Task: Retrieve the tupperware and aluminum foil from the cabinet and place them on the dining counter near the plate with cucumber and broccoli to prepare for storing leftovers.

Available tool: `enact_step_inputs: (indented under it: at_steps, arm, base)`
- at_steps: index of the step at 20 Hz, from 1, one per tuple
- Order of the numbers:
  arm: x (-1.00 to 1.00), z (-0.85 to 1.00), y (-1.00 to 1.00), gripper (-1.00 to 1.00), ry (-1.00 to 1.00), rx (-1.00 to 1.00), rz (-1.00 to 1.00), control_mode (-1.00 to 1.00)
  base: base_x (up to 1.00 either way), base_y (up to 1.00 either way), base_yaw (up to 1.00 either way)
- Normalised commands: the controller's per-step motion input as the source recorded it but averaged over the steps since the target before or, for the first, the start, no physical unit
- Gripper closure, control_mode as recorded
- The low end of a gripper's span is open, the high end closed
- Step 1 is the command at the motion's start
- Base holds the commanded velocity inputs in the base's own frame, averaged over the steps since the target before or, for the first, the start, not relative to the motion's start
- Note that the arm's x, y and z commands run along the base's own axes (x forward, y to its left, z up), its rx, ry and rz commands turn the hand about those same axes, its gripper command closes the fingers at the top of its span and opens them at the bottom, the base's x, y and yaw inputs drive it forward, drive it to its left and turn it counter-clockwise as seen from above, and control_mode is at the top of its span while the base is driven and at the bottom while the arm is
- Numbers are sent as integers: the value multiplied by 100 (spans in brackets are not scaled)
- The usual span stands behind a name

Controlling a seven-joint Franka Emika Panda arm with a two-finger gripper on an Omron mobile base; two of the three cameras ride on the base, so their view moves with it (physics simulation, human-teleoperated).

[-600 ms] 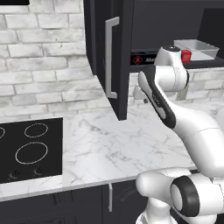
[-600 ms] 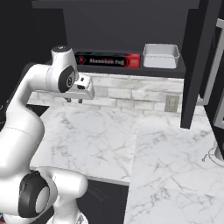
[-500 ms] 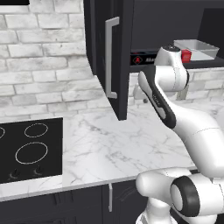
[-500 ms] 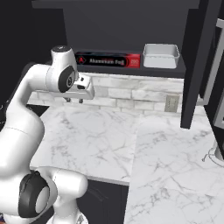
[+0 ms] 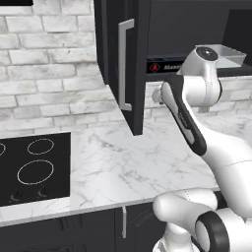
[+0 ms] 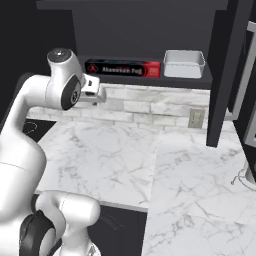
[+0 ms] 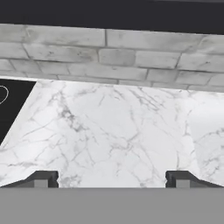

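A white marble worktop [image 6: 125, 160] with grey veins runs below a pale brick wall [image 5: 49, 78]; a black cooktop [image 5: 32, 167] with 3 ring burners in sight sits at its left end. Above, the cabinet [image 5: 133, 59] stands open, its door swung out with a silver bar handle [image 5: 125, 64]. On its shelf lie the aluminum foil [image 6: 122, 68] and, just beside it, the tupperware [image 6: 184, 63]. The gripper [image 7: 112, 178] hangs below the shelf, fingers spread wide, holding nothing.

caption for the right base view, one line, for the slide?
Open cabinet with aluminum foil beside tupperware on its shelf; open gripper raised below the foil, over the marble worktop.
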Motion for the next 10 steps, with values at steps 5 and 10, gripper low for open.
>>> enact_step_inputs:
  at_steps: [5,10]
  arm:
    - [0,54,0,-100,-24,0,7,-100]
    - [2,41,-5,-100,-19,0,9,-100]
  base:
    - [0,0,0]
    - [0,0,0]
